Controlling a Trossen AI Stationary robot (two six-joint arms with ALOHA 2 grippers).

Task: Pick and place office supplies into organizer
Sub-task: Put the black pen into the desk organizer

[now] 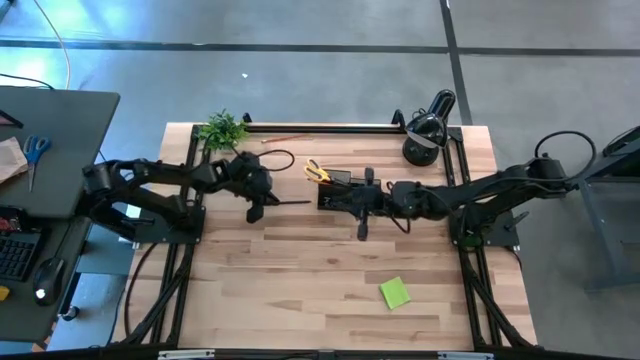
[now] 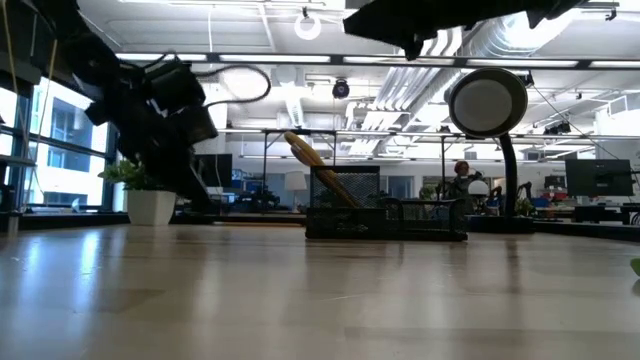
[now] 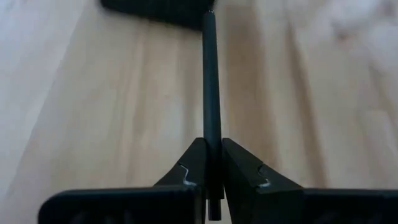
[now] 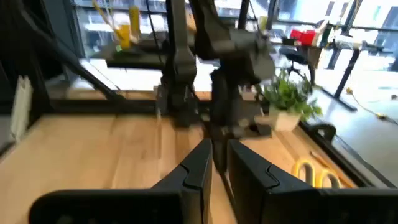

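The left gripper (image 3: pixel 213 168) is pinching a black pen (image 3: pixel 211 81) between nearly closed jaws, the pen sticking straight out with its tip reaching toward the black organizer (image 1: pixel 338 188). The right gripper (image 4: pixel 214 165), above the organizer, is showing only a narrow gap, holding nothing. The sticky-note pad (image 1: pixel 394 293) is lying well apart, near the front edge of the table (image 1: pixel 300 290).

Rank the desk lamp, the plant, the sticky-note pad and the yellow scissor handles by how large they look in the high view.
1. Desk lamp, largest.
2. Plant, somewhat smaller than the lamp.
3. Sticky-note pad.
4. Yellow scissor handles, close to the pad in size; only the part sticking out of the organizer shows, so the last two are uncertain.
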